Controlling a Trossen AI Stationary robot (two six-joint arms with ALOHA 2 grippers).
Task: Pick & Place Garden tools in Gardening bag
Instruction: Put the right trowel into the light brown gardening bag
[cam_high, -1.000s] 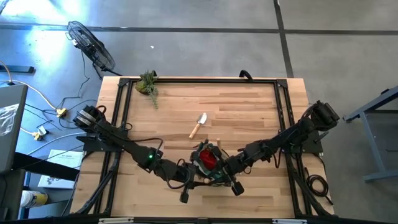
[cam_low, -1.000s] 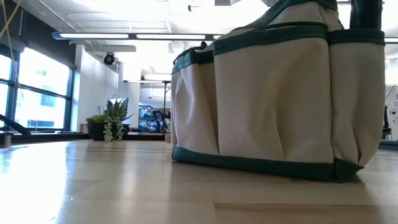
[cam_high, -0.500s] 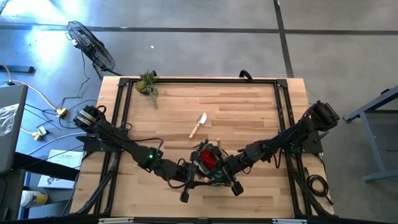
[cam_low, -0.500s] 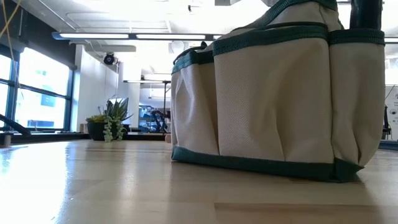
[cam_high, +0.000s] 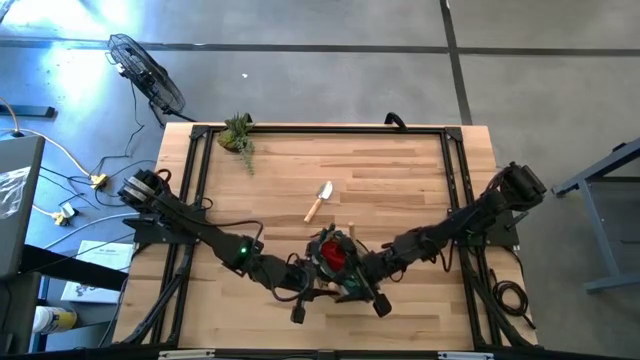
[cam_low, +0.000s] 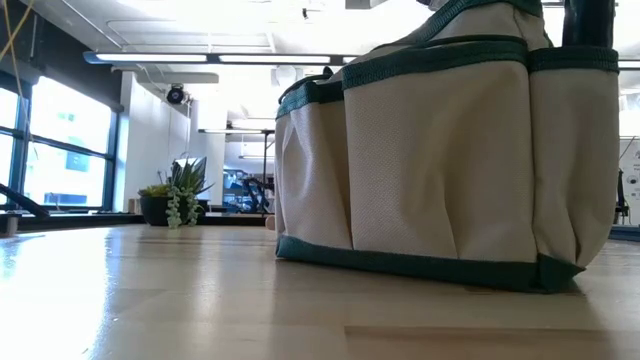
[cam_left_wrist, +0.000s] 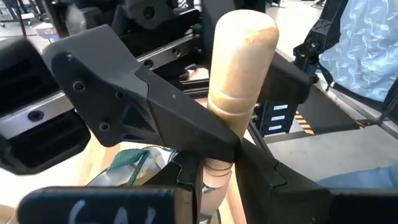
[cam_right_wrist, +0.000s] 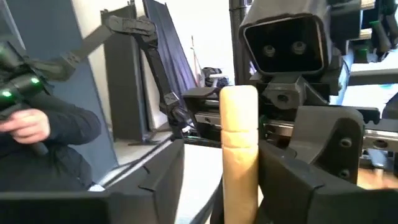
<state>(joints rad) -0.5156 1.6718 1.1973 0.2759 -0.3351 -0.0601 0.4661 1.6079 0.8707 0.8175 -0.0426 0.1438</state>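
Gripping a wooden handle (cam_left_wrist: 239, 74), the left pincer (cam_left_wrist: 217, 168) stays clenched (right pincer (cam_right_wrist: 239, 186) released, overhead hides both).

Both dark robot arms reach in from the two sides and meet low in the middle of the high view. The left gripper (cam_high: 312, 288) has its two black fingers (cam_left_wrist: 186, 124) closed on a wooden handle. The right gripper (cam_high: 345, 285) sits just beside it, its dark fingers (cam_right_wrist: 311, 168) spread apart.
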